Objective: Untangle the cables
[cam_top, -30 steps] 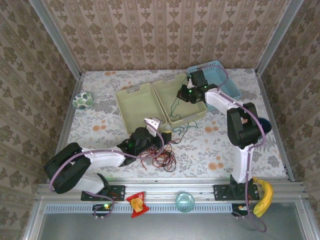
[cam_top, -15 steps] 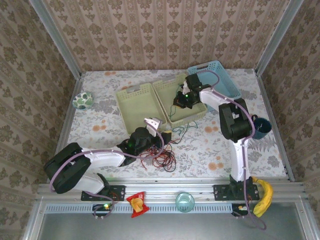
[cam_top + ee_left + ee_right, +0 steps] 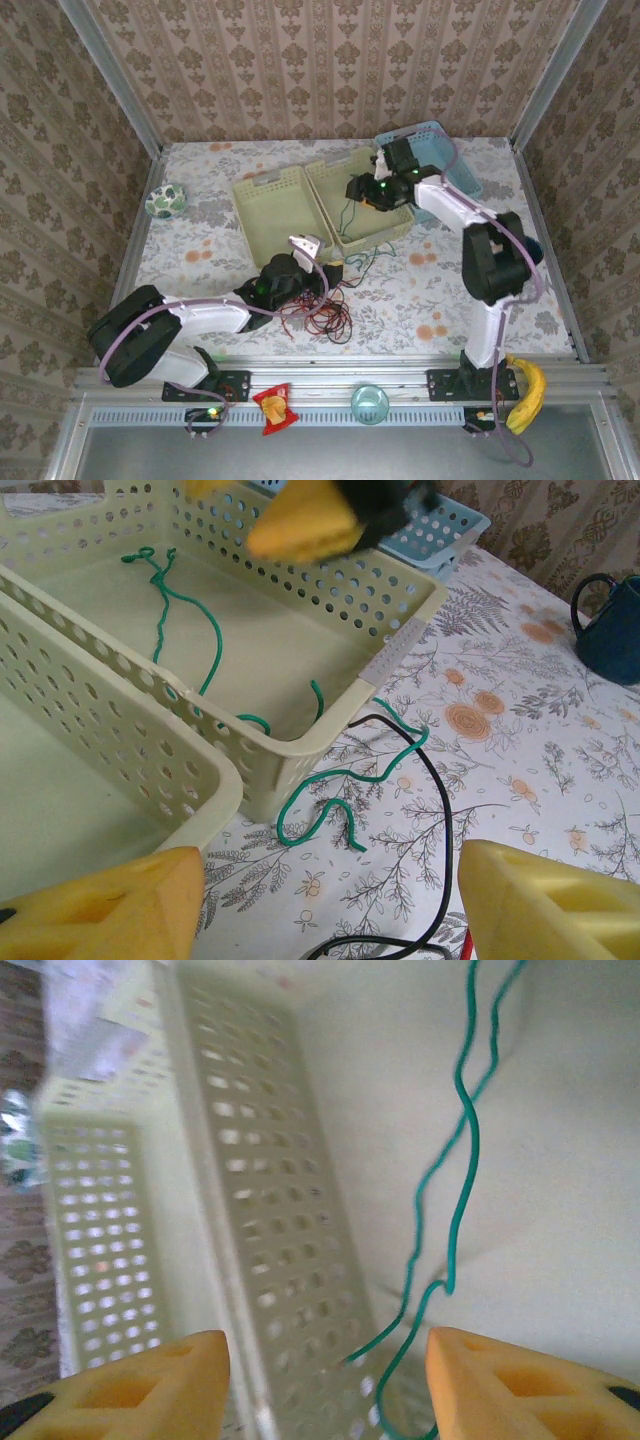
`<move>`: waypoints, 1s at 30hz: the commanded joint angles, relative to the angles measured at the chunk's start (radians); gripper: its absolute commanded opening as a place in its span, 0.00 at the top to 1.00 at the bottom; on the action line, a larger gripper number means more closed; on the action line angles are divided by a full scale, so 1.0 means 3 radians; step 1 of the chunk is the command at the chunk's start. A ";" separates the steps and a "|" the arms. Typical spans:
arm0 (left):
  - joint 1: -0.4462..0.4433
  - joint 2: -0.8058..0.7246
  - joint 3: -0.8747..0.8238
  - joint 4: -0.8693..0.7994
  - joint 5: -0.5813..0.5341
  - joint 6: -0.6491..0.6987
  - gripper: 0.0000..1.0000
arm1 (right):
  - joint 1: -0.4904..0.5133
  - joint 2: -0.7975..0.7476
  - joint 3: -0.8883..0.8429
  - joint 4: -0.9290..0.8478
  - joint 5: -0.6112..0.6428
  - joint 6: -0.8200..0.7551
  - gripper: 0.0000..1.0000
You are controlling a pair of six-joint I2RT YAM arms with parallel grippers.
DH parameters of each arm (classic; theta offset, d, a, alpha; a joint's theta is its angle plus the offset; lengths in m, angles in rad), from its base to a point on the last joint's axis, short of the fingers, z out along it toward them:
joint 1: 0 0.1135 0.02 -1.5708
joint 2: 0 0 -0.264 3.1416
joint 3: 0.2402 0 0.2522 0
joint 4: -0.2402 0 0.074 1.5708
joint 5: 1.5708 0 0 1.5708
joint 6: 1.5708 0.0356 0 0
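Note:
The green cable lies in the right cream basket, climbs over its front rim and ends in curls on the table. Above that basket's floor hovers my right gripper, open, with the green cable loose below its pads. My left gripper is open low over the table just in front of the basket's corner. The black cable runs between its fingers untouched. Black and red cables lie tangled beside the left wrist.
A second cream basket adjoins the first on the left. A blue basket stands behind the right arm, a dark mug to the right. A patterned ball rests at far left. A banana, snack packet and cup sit on the front rail.
My right gripper has opened and let go of the green cable, which now lies slack in the basket; the right arm's elbow swung right. The left arm has not moved.

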 commanded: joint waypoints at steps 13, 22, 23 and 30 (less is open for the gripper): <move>-0.0085 -0.0146 0.0171 -0.0438 0.0551 0.0289 0.33 | 0.0005 -0.1420 -0.2066 0.0368 0.0285 0.0594 0.49; -0.0143 0.0091 0.0309 -0.0643 0.0602 0.0388 0.35 | -0.0074 -0.1159 -0.2280 0.0870 0.0268 0.1071 0.52; -0.0151 0.0122 0.0327 -0.0658 0.0606 0.0391 0.35 | -0.0082 -0.1127 -0.2287 0.0917 0.0252 0.1119 0.52; -0.0212 0.0316 0.0430 -0.0723 0.0636 0.0421 0.37 | -0.0173 -0.1009 -0.2433 0.1262 0.0069 0.1537 0.52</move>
